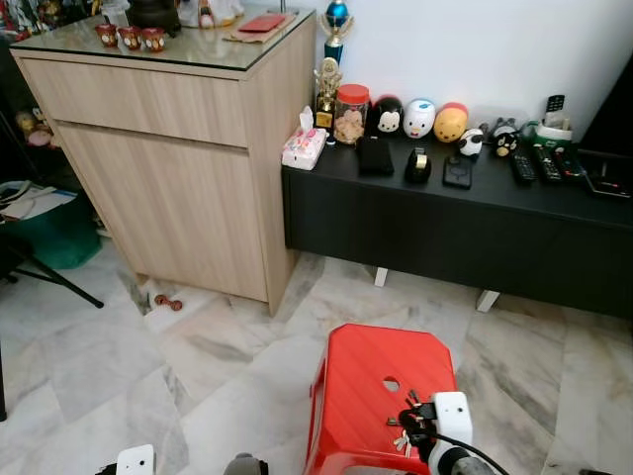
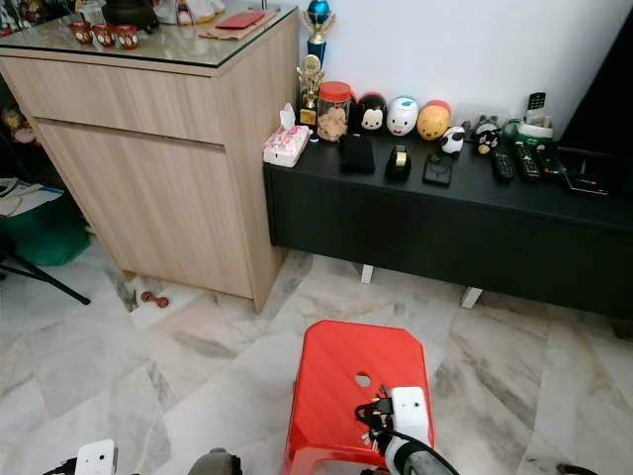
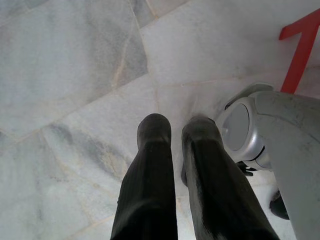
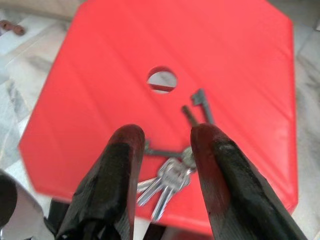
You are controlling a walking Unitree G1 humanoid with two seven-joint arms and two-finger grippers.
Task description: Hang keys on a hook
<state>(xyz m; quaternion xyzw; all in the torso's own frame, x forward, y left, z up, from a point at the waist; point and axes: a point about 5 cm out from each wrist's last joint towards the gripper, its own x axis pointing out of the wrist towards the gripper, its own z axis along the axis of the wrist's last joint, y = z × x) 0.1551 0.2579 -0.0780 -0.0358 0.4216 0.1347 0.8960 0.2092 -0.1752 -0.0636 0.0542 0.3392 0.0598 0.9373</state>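
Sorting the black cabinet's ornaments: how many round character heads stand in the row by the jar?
3: a black mouse head beside the jar, then a white-and-blue one, then an orange one. Smaller figures further right are separate.

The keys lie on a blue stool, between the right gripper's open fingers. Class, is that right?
Not quite: the stool is red, not blue, as the right wrist view shows. The keys do lie on it, between the right gripper's open fingers.

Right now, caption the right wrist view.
Right gripper fingers open above keys on the red stool.
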